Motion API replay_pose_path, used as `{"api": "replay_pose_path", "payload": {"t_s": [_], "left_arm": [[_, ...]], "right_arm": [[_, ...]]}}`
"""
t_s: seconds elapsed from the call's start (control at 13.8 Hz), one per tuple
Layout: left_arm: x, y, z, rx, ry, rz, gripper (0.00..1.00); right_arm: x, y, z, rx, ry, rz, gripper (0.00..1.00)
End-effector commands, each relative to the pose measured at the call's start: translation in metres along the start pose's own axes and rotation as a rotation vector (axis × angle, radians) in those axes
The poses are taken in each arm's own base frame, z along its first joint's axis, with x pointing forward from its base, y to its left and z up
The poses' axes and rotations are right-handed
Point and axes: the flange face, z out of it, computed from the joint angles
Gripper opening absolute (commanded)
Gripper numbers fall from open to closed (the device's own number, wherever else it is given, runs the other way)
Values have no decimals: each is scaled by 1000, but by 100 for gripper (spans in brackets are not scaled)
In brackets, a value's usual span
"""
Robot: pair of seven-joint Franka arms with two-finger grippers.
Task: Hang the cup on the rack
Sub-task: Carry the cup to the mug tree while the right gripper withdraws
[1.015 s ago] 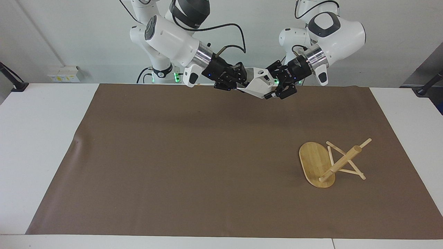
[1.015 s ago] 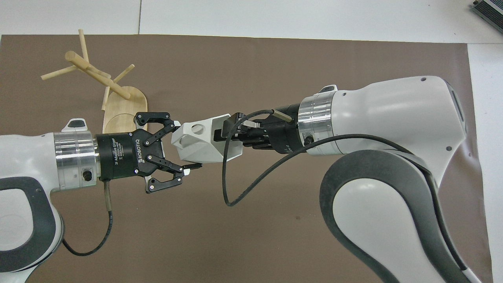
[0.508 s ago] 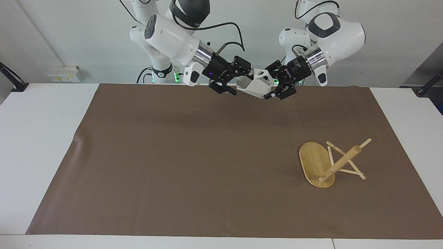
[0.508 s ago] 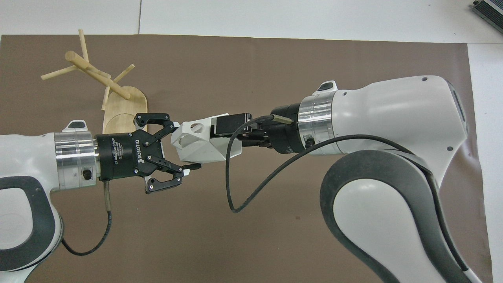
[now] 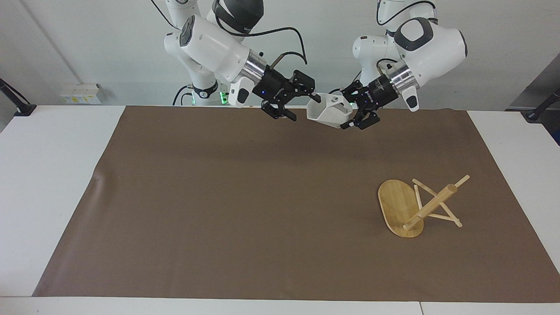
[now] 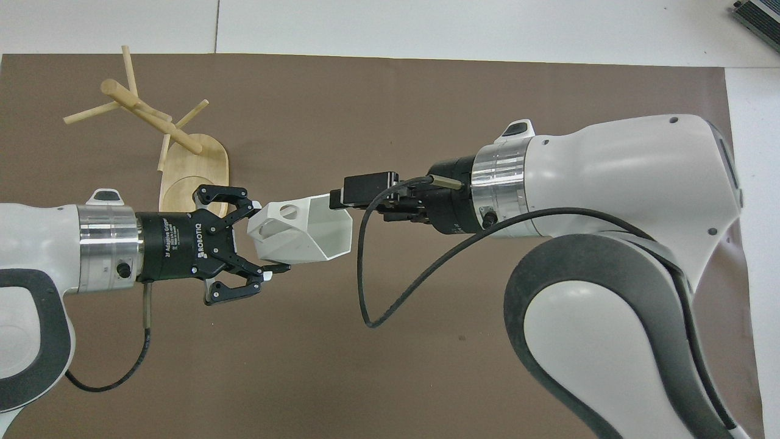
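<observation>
The white faceted cup (image 5: pixel 329 113) is held in the air on its side over the robots' edge of the brown mat. My left gripper (image 5: pixel 352 111) is shut on its handle end; the overhead view shows the handle's round hole beside the fingers. The cup (image 6: pixel 304 235) and the left gripper (image 6: pixel 263 236) also show in the overhead view. My right gripper (image 5: pixel 302 106) is open and empty, just clear of the cup's open rim; it also shows in the overhead view (image 6: pixel 353 198). The bamboo rack (image 5: pixel 431 205) stands on the mat toward the left arm's end, farther from the robots, also in the overhead view (image 6: pixel 152 119).
A brown mat (image 5: pixel 245 197) covers most of the white table (image 5: pixel 48 175). The rack's thin pegs (image 5: pixel 437 216) stick out sideways around its post.
The right gripper has opened, let go of the cup and drawn back toward its own end. The left gripper has carried the cup a little toward the left arm's end.
</observation>
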Motion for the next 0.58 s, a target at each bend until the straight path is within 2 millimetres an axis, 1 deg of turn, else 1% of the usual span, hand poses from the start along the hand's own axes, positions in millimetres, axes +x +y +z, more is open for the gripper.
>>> {"api": "replay_pose_path", "payload": {"t_s": [0.0, 0.15, 0.29, 0.36, 0.51], "left_arm": [[23, 6, -23, -28, 45, -80, 0], [36, 9, -24, -60, 111, -161, 0], [50, 14, -28, -113, 149, -196, 0], [60, 19, -37, -158, 148, -214, 0], [73, 27, -44, -222, 144, -268, 0]], "right_arm": [[8, 17, -18, -143, 58, -74, 100], [23, 45, -38, -256, 95, -96, 100], [38, 74, -61, -365, 134, -105, 100], [44, 85, -70, -419, 151, -113, 100], [51, 106, -85, -505, 165, -131, 100]]}}
